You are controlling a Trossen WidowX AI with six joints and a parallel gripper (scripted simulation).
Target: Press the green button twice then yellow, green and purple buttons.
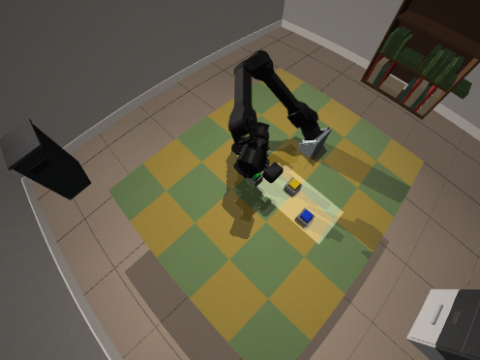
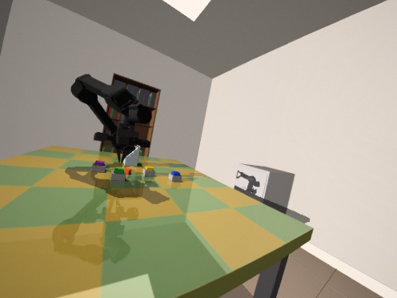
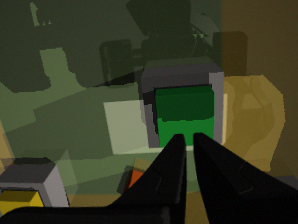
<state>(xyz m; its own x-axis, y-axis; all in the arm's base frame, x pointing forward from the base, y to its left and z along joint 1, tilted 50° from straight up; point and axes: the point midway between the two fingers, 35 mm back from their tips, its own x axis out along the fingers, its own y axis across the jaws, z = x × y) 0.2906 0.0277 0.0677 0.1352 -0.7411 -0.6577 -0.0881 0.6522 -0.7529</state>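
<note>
Green and ochre squares covered the table top (image 1: 268, 300) (image 2: 200, 236), and behind it stood a bookshelf (image 1: 421, 117) (image 2: 157, 105). Upon these squares was the green button (image 1: 256, 176) (image 2: 118, 171) (image 3: 185, 117), in its grey housing, just ahead of the gripper (image 2: 119, 162) (image 3: 188, 142). The fingers were closed together, with nothing between them. Probably they were shut so that the two tips could push like one narrow tool. In the exterior view the tips were above the table and did not seem to press the cap; I judged that a press on green was being prepared, but which one I could not tell.

Near the green button lay an orange block (image 2: 127, 171) (image 3: 134, 179), which a careless descent might touch. The yellow button (image 1: 294, 183) (image 2: 149, 169) (image 3: 21, 200) was to one side of it, the purple button (image 2: 99, 163) to the other. Farther out was the blue button (image 1: 306, 215) (image 2: 175, 174), not needed for the task. Their separate places presumably left room for single presses. No brand, label or writing could be read.
</note>
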